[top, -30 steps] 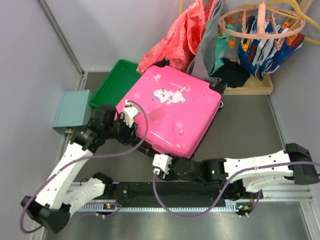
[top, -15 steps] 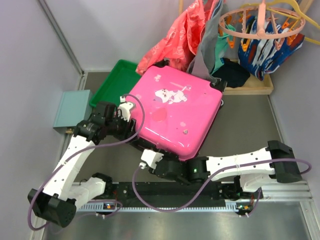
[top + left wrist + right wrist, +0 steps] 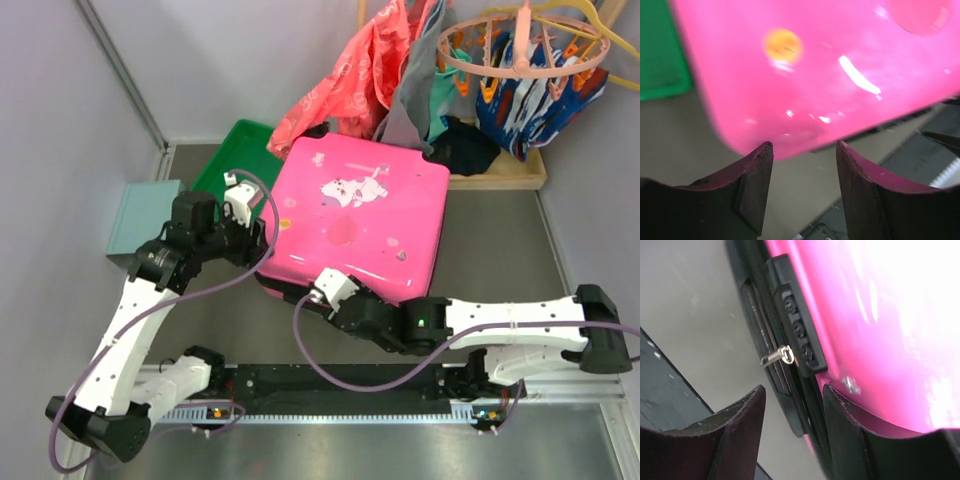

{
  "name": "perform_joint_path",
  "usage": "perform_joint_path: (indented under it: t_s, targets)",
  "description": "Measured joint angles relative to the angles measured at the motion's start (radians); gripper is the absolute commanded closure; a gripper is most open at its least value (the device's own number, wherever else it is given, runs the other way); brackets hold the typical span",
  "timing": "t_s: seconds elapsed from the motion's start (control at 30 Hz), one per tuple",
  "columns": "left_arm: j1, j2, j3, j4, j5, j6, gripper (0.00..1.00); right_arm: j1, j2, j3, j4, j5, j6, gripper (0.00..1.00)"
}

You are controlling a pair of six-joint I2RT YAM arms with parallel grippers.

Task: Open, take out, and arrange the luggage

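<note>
Seen from above, the left tool [image 3: 260,246] sits at the left edge of the large hot-pink hard-shell luggage [image 3: 360,215], and the right tool [image 3: 318,296] sits at its near edge. The luggage lies flat and closed on the grey tabletop [image 3: 490,240], white cartoon stickers facing up, beside the green plastic tray [image 3: 232,150].

At the left wrist, the left tool is released: its dark fingers stand apart with nothing between them. A rounded pink corner of the luggage lies just beyond the fingertips.

At the right wrist, the right tool is likewise released and grips nothing. Beyond the gap runs the luggage's black zip trim, with a black lock block [image 3: 800,335] and a silver zip pull [image 3: 777,356]. Whether the fingers touch the trim cannot be told.
</note>
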Motion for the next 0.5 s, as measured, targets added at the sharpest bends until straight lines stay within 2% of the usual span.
perform_joint_path:
  t_s: [0.17,0.37,0.5]
  targets:
    - [0.000,0.024,0.000,0.097,-0.179,0.062,0.42,-0.032,-0.077,-0.034,-0.074,-0.023,0.078,0.49]
    - [0.005,0.055,-0.063,0.306,-0.290,0.150,0.43,-0.050,-0.132,-0.042,-0.132,-0.057,0.216,0.53]
    - [0.044,0.097,-0.136,0.397,-0.334,0.201,0.45,-0.016,-0.134,-0.014,-0.227,0.004,0.354,0.53]
